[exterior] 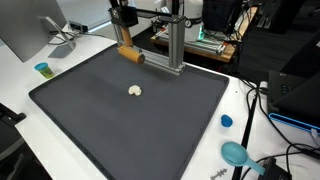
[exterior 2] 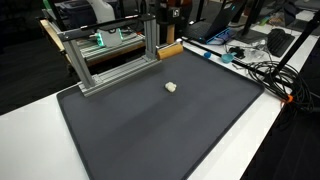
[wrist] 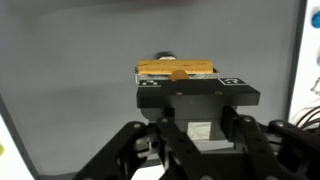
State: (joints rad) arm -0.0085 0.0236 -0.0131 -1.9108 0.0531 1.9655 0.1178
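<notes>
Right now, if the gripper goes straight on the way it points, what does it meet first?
Probably the white piece: the gripper points down, shut on a tool, so the tool would touch the white piece on the mat first. Depth is unclear; the two may already be close.

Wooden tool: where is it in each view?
Exterior view: wooden tool upper left-centre, far edge of mat.
Exterior view: wooden tool top centre, by metal frame.
Wrist view: wooden tool centre, in the end effector.
Shared landmark: small white piece mid-mat, both exterior views.
</notes>
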